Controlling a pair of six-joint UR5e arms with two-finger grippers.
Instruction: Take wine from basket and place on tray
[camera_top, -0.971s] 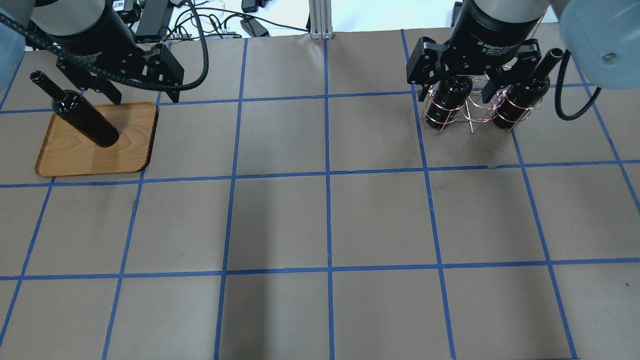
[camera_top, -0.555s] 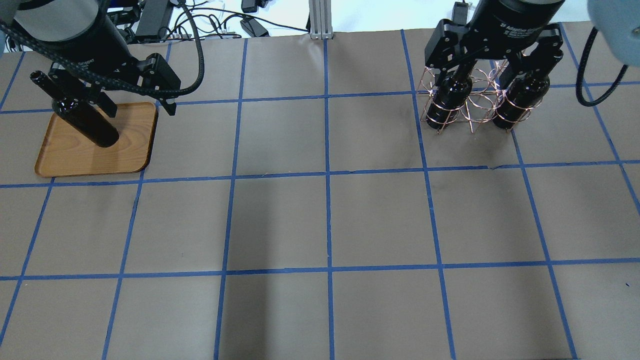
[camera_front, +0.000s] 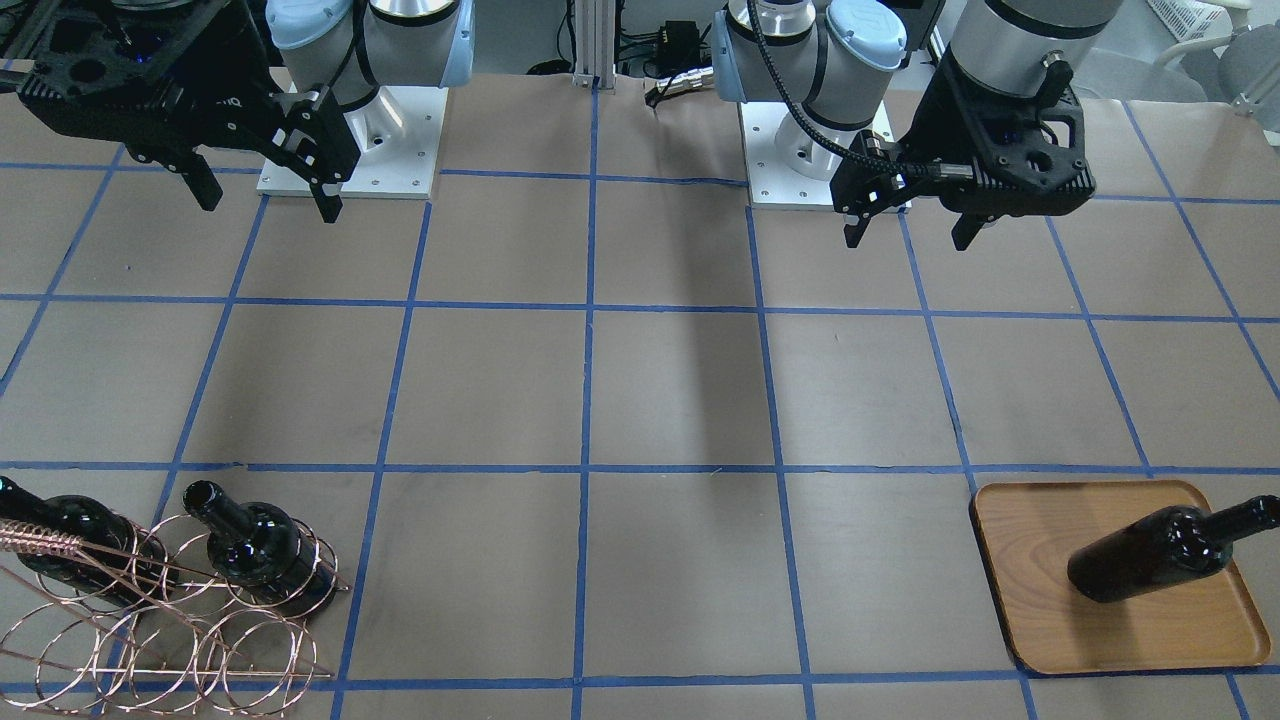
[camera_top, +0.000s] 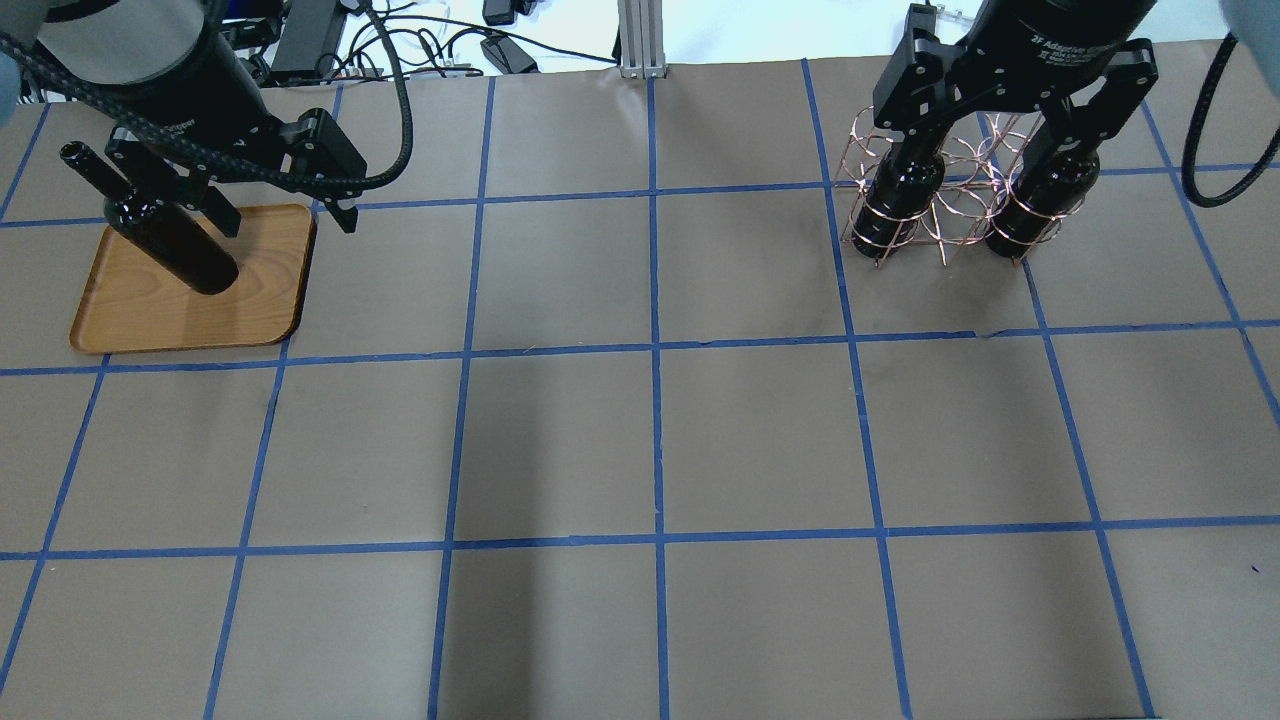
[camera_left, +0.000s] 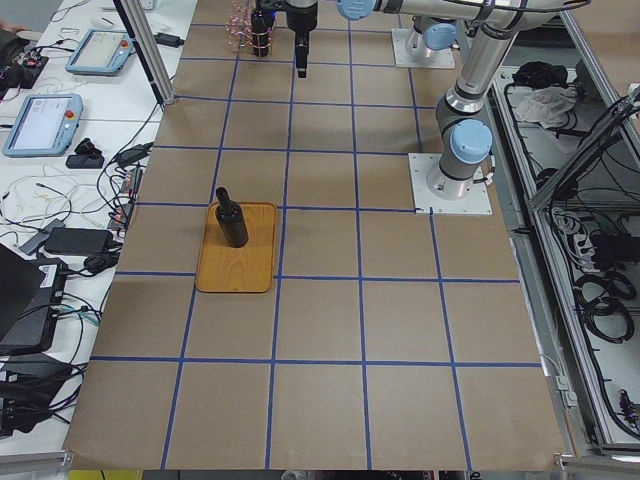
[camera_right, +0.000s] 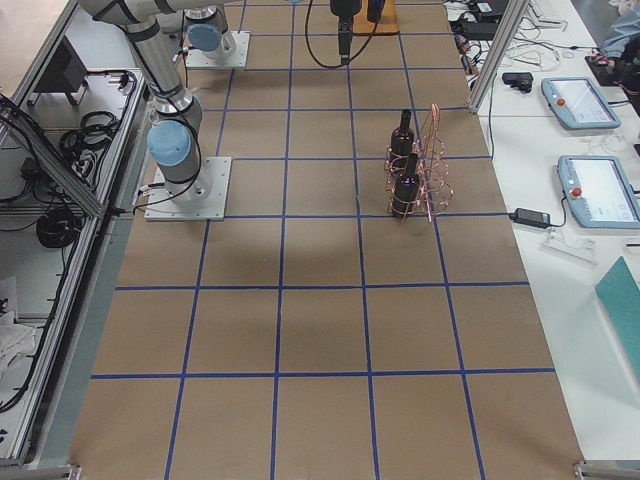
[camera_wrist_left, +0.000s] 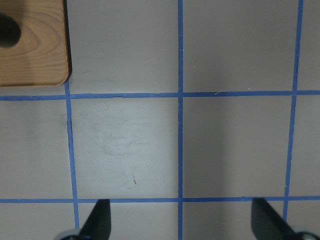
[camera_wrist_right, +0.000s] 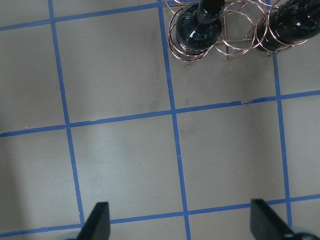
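Note:
One wine bottle stands upright on the wooden tray at the far left; they also show in the front view, bottle on tray. My left gripper is open and empty, high beside the tray's right edge; the left wrist view shows its gripper over bare table with the tray corner at top left. Two more bottles stand in the copper wire basket at the far right. My right gripper is open and empty, raised above them.
Brown paper with a blue tape grid covers the table. Cables and power bricks lie beyond its far edge. A metal post stands at the far middle. The arm bases sit on the robot's side.
My right gripper has moved slightly to the right, still open. My left gripper has shifted slightly near the tray. The bottles have not moved.

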